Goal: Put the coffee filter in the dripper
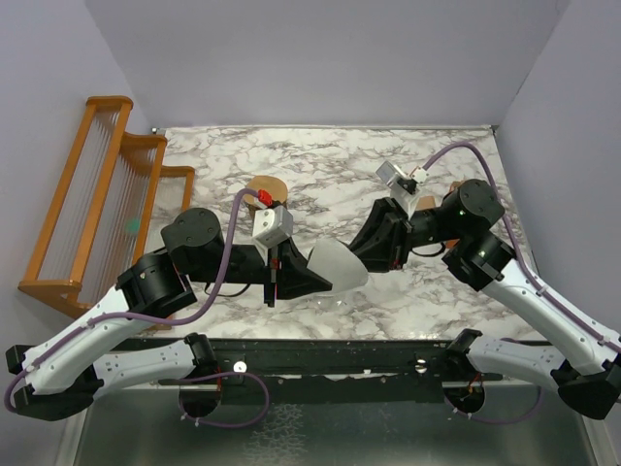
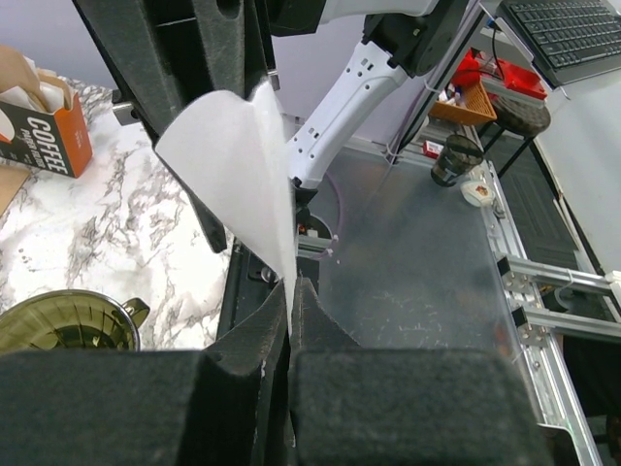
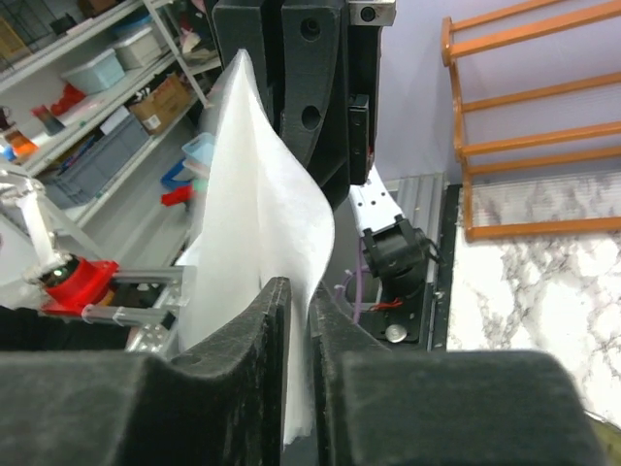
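**A:** What is crowding the paper?

**B:** Your two arms are. The coffee filter [image 1: 337,265] hangs in the air over the middle of the counter [image 1: 320,155], closer to its near edge. Your left end effector [image 2: 291,296] is squeezed tight on the paper's pointed end. Your right end effector [image 3: 296,301] is on the other side. Its fingers are only a little apart, with the paper's edge between them. I cannot tell if they press on it.

**A:** Where is the dripper?

**B:** The dripper [image 2: 60,320] sits on the counter close to the near edge, low in the left corner of your left wrist view. You see only its green rim and small handle. The black finger and the picture's edge cut off the rest. From the top I cannot pick it out among the arms.

**A:** What else is there?

**B:** A brown disc [image 1: 264,184] peeks out behind your left arm, toward the far edge, and it is half hidden. A wooden rack [image 1: 97,194] stands on the counter, at its left edge.

**A:** Are there any words to read?

**B:** A brown box [image 2: 44,131] on the counter says "COFFEE". The smaller print under it is too tiny to read, and the picture's edge cuts the box off.
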